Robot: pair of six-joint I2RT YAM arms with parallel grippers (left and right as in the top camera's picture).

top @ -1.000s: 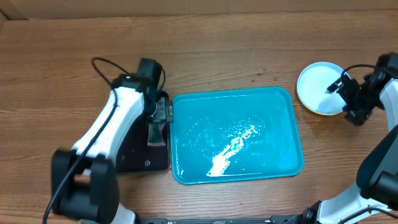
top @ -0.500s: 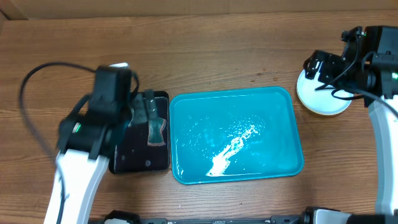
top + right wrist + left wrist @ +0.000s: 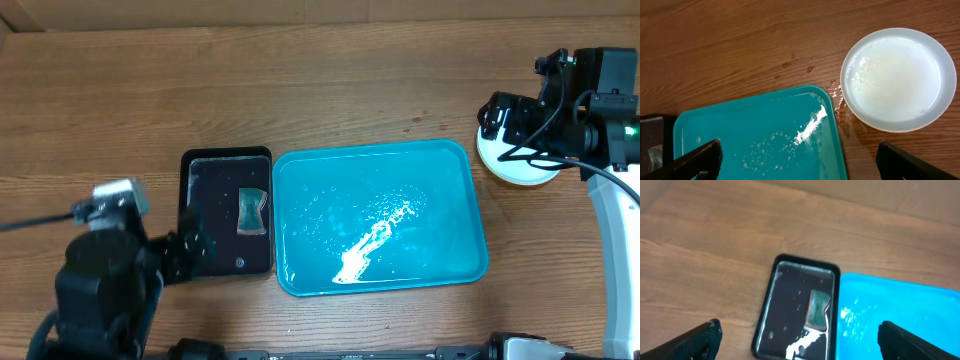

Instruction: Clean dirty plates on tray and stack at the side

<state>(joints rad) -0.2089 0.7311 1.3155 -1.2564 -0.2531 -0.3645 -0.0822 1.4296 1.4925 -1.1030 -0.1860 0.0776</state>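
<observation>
My left gripper (image 3: 799, 326) has its jaws spread wide with nothing between them. On the left wrist camera its two dark fingers (image 3: 700, 337) sit at the bottom corners of the picture. Through the gap I look down on the small black tray (image 3: 790, 280), which has a film of water in it and a greenish sponge (image 3: 817, 310) lying toward its right side. From overhead, that arm hangs over the table's (image 3: 320, 80) front left, with the gripper just at the black tray's lower left corner.

The blue-green tray (image 3: 440, 180) sits in the middle of the table with its left edge right up against the black tray. Its floor is wet, with a bright white streak of glare running across the middle.

My right gripper (image 3: 799, 146) is just as wide apart and grasps nothing. Its wrist camera looks down past the tray's far right corner to a plate (image 3: 897, 80) on the bare wood just beside the tray, clear of its rim. The plate is pale, with a whitish, wet-looking centre. I can't tell how many plates lie under the one I see, though the overhead view shows a yellowish edge at the bottom. A few water drops (image 3: 836, 97) lie on the wood between the tray corner and the plate. From overhead, the right gripper hangs over the plate's far edge and covers part of it
</observation>
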